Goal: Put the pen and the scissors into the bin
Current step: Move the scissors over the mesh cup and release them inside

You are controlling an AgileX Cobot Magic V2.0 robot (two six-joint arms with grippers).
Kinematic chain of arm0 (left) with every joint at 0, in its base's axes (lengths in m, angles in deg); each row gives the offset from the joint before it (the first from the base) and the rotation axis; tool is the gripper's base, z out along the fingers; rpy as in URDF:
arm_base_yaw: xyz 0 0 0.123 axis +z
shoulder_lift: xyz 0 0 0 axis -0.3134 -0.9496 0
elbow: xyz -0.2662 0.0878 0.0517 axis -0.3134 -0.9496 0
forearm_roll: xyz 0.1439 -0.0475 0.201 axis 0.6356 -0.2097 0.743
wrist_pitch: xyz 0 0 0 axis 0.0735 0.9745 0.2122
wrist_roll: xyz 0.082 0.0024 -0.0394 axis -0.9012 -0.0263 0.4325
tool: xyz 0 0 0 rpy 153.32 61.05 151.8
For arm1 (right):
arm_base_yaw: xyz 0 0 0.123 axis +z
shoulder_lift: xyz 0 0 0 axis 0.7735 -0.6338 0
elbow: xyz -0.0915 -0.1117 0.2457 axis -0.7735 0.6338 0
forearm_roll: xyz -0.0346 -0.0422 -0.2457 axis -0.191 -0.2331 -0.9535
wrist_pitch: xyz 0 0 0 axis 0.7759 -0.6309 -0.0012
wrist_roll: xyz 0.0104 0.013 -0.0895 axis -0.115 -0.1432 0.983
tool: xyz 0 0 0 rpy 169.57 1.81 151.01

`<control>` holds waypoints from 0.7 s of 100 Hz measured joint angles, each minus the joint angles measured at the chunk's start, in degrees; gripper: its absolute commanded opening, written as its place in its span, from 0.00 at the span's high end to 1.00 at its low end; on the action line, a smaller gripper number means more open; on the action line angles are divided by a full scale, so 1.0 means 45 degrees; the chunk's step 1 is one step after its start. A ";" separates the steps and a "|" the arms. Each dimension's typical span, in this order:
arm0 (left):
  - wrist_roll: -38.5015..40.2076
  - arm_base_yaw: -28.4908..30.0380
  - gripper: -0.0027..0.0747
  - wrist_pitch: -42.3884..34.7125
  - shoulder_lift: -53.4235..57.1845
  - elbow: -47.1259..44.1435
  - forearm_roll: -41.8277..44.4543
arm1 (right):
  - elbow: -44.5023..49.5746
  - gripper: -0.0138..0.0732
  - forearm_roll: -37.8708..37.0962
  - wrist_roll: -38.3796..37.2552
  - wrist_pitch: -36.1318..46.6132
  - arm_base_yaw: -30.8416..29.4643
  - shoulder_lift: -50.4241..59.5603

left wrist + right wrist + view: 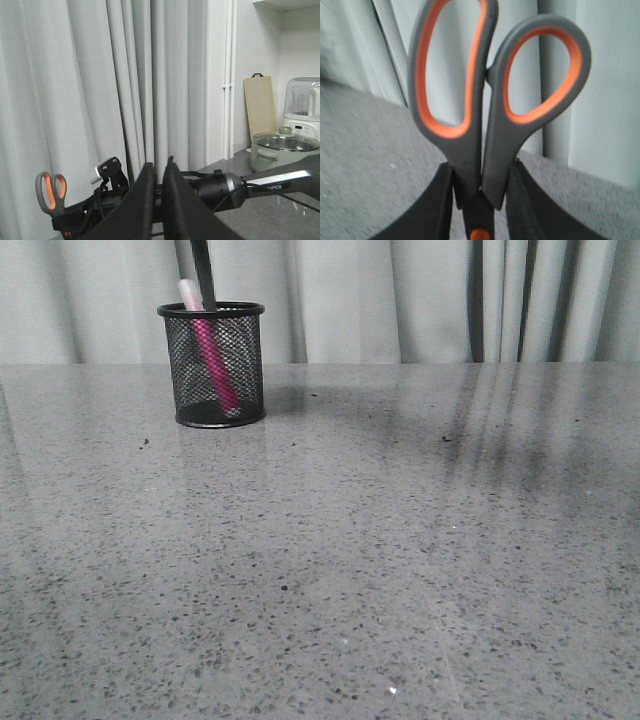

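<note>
The black mesh bin (pixel 212 365) stands at the far left of the table. The pink pen (pixel 210 350) leans inside it, its pale cap above the rim. The scissors' dark blades (pixel 201 270) hang straight down over the bin, tips at the rim behind the pen. My right gripper (pixel 481 166) is shut on the scissors (pixel 490 100) just above the orange pivot, handles up. The left wrist view shows the scissors handles (pixel 50 192) held by the right arm (pixel 215 187). My left gripper (pixel 159 164) is shut and empty, raised and away from the bin. Neither gripper shows in the front view.
Grey curtains (pixel 400 300) hang right behind the table's far edge. In the left wrist view, a lidded pot (pixel 284 150), a wooden board (pixel 260 112) and a white blender (pixel 302 107) stand off to the side.
</note>
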 measured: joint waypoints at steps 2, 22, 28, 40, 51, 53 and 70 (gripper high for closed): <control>0.0000 0.0000 0.99 0.0057 0.0048 0.0000 0.0059 | 0.0000 0.93 0.0000 0.0000 0.0000 -0.0021 -0.0084; 0.0000 0.0000 0.99 0.0483 0.0301 0.0000 0.0469 | 0.0000 0.92 -0.0009 0.0000 -0.0257 -0.0052 -0.0673; 0.0000 0.0000 0.99 0.0530 0.0301 0.0000 0.0526 | 0.0000 0.89 -0.0009 0.0000 -0.0583 -0.0052 -0.0673; 0.0000 0.0000 0.99 0.0530 0.0301 0.0000 0.0712 | 0.0000 0.68 -0.0009 0.0016 -0.1187 -0.0052 -0.0637; 0.0000 0.0000 0.99 0.0530 0.0301 -0.0023 0.0889 | 0.0000 0.45 -0.0009 0.0016 -0.1805 -0.0052 -0.0358; 0.0000 0.0000 0.99 0.0530 0.0301 -0.0019 0.0972 | 0.0000 0.42 -0.0009 0.0016 -0.1975 -0.0052 -0.0255; 0.1754 0.0000 0.99 0.0559 0.0336 -0.0971 0.2886 | 0.0000 0.35 0.0166 0.0016 -0.3828 -0.0052 0.1327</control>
